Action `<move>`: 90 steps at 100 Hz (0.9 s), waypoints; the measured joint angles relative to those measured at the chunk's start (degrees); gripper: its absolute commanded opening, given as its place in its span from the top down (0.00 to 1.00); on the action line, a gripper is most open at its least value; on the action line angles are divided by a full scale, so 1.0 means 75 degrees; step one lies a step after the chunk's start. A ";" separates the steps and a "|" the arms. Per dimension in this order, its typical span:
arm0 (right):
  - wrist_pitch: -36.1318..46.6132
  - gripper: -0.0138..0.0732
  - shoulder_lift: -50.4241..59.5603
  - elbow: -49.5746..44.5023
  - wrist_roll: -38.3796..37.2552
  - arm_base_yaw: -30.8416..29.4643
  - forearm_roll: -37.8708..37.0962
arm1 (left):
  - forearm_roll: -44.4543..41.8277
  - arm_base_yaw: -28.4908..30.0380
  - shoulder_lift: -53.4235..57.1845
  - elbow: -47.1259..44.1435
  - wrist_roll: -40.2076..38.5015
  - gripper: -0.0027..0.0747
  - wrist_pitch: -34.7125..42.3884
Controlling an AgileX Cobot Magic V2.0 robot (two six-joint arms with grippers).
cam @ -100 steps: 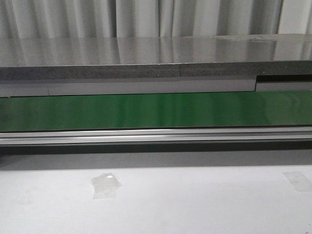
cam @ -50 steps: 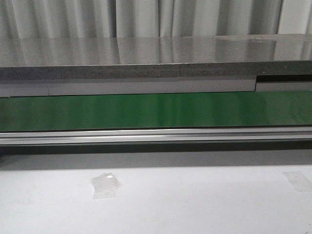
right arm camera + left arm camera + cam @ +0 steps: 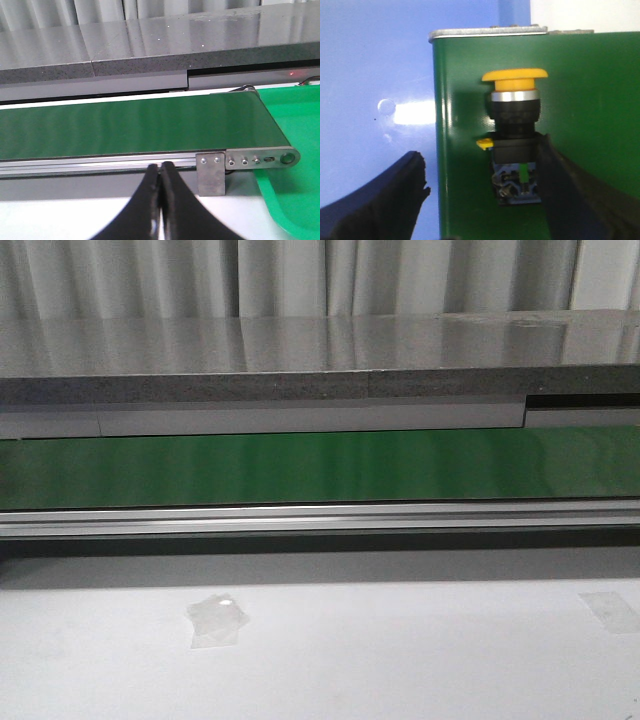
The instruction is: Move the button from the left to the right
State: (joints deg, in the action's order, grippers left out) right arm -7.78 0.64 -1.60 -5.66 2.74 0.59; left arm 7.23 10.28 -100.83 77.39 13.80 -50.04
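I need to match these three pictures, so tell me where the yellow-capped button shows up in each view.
Front view: the button is not in it; only the bare green belt crosses the picture.
Left wrist view: the button lies on the belt near its end, between the left gripper's open jaws.
Right wrist view: not in it; the right gripper is shut and holds nothing, in front of the belt's other end.
Shared landmark: the green belt.

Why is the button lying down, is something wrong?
Yes, a bit odd: the button lies tipped on its side on the green belt, near the belt's end, its yellow cap facing sideways. It doesn't look broken. The left end effector is open around it.
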 measured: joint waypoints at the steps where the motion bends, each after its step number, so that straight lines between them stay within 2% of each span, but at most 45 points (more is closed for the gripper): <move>1: 0.0000 0.92 0.0000 0.0000 0.0000 0.0000 0.0000 | 0.0000 0.0000 0.0000 0.0000 0.0000 0.36 0.0000; 27: 0.0000 0.92 0.0000 0.0000 0.0000 0.0000 0.0000 | 0.0184 0.0000 0.0619 0.0000 0.0035 0.37 0.0243; 50: 0.0000 0.92 0.0000 0.0000 0.0000 0.0000 0.0000 | 0.1301 0.0000 0.1820 -0.0239 0.1024 0.37 0.0752; 66: 0.0000 0.92 0.0000 0.0000 0.0000 0.0000 0.0000 | 0.2316 0.0000 0.2885 -0.1018 0.1827 0.37 0.1633; 90: 0.0000 0.92 0.0000 0.0000 0.0000 0.0000 0.0000 | 0.3234 0.0000 0.4876 -0.2940 0.2991 0.37 0.3327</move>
State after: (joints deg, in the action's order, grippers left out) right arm -7.78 0.64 -1.60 -5.66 2.74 0.59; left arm 31.49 10.28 -64.26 55.34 36.23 -25.08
